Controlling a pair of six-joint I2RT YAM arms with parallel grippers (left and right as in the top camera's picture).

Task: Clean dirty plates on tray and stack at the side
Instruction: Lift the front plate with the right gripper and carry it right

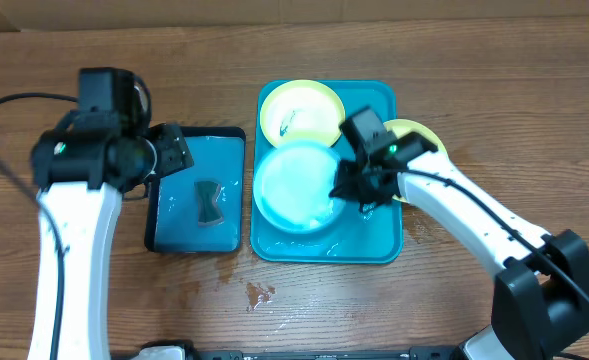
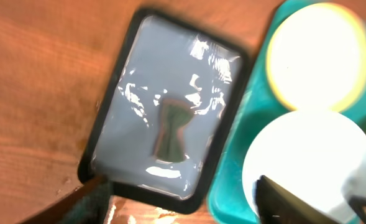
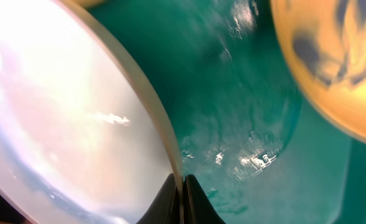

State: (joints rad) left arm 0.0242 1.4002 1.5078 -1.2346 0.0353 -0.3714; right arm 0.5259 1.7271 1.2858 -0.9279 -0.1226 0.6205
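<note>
The teal tray (image 1: 374,240) lies mid-table. A yellow-green-rimmed plate (image 1: 301,110) sits at its far end. The pale teal-rimmed plate (image 1: 289,185) is tilted over the tray's middle. A second yellow-green plate (image 1: 414,132) lies at the tray's right edge, partly under my right arm. My right gripper (image 1: 359,185) is shut on the teal-rimmed plate's right rim; the right wrist view shows the fingers (image 3: 183,196) pinching that rim (image 3: 151,118), with the tray floor (image 3: 245,112) and a blue-smeared yellow plate (image 3: 338,56) beyond. My left gripper (image 2: 183,208) is open and empty.
A smaller black-rimmed blue tray (image 1: 184,220) holding water lies left of the teal tray, with a dark hourglass-shaped object (image 1: 208,203) in it; my left gripper (image 1: 174,150) hovers over its far left corner. A wet patch (image 1: 259,294) marks the wood near the front.
</note>
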